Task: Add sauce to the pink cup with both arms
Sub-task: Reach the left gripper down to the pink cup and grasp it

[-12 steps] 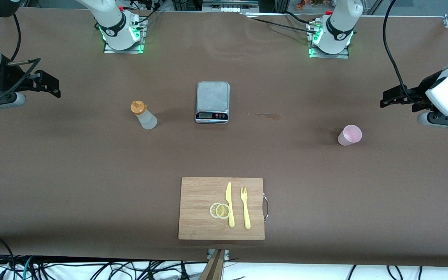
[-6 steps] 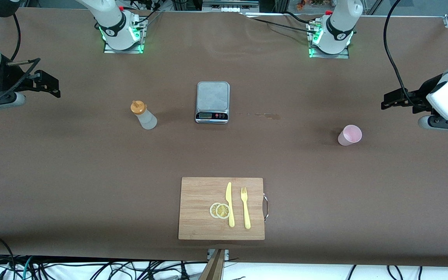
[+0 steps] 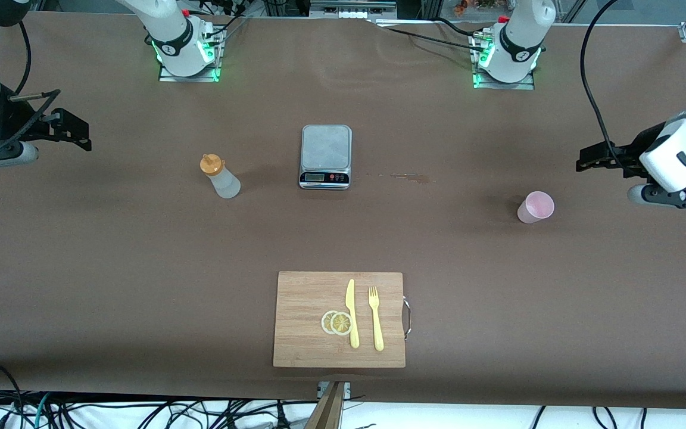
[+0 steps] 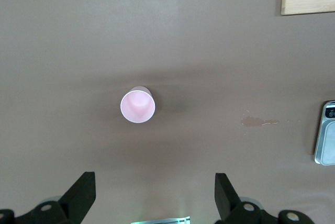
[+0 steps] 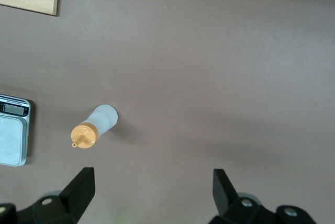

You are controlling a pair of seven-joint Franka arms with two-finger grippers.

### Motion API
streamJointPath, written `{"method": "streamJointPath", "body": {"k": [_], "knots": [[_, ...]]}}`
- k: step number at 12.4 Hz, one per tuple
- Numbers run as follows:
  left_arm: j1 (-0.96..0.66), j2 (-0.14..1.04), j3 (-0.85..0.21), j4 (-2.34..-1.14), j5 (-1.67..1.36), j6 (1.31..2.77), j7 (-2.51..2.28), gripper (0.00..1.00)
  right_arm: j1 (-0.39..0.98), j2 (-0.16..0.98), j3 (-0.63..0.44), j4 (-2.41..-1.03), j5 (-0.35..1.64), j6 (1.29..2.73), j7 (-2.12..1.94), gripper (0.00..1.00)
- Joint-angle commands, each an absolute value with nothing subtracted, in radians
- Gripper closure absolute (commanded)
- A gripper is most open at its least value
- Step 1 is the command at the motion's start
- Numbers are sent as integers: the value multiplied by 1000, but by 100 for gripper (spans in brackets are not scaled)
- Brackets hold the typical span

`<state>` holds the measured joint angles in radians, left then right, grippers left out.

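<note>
Your right gripper nearest upright sauce bottle; left gripper nearest pink cup. Both jaws wide open, empty.

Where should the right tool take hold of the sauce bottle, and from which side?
Probably on the whitish body of the sauce bottle, below its orange cap. It stands upright, so the open right tool would best come in level from the right arm's end of the table.

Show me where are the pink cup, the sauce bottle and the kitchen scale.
pink cup point(image 3: 536, 207), front view, on its rim.
sauce bottle point(image 3: 224, 182), front view, on its body.
kitchen scale point(image 3: 326, 146), front view, on its platform.
</note>
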<state>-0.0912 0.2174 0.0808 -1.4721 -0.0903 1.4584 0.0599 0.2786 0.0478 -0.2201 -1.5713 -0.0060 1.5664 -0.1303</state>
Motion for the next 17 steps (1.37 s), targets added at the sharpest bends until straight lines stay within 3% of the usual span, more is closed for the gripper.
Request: {"method": "streamJointPath", "body": {"k": [1,12,17], "knots": [[-92,256,83,-1525,-71,1535,90,0,275,57,-218,-1555,-12,1555,-121,0],[-74,287,164,-1983,-55,2080,325,1,278,52,-233,-1549,23,1556,-140,0],[-61,284,170,-2123,-71,2255,325,2,276,54,-233,-1549,23,1552,-137,0]]}}
